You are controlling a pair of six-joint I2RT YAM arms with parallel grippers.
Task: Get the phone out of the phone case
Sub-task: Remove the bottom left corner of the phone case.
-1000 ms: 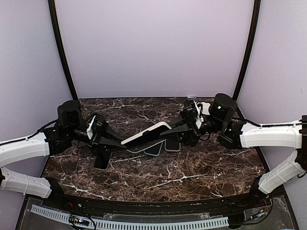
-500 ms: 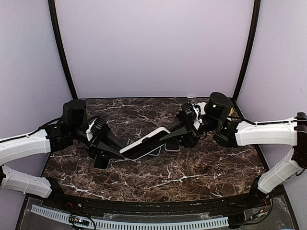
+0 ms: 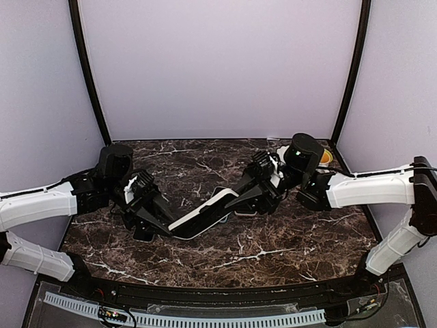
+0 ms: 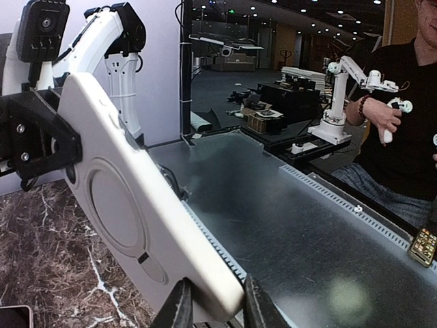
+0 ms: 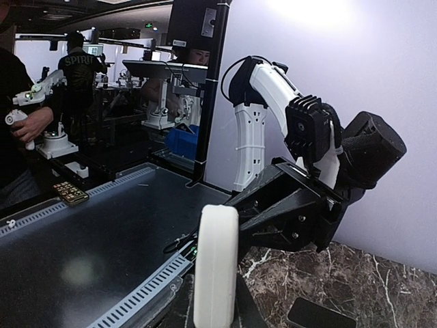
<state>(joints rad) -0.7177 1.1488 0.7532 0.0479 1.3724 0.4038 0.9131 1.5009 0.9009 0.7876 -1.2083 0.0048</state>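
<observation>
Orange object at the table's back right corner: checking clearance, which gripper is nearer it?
Right. The right gripper, gripping the phone case's upper end, is left of the orange object; the left gripper is part open around the lower end, farther left.

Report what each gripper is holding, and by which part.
Only the right gripper holds the white phone case. The left gripper is part open around its lower, left end, and the right gripper clamps its upper, right end.

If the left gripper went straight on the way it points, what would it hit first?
The white phone case between the left gripper's part-open fingers lies right along that line. Past it, probably the right gripper clamped on the far end.
</observation>
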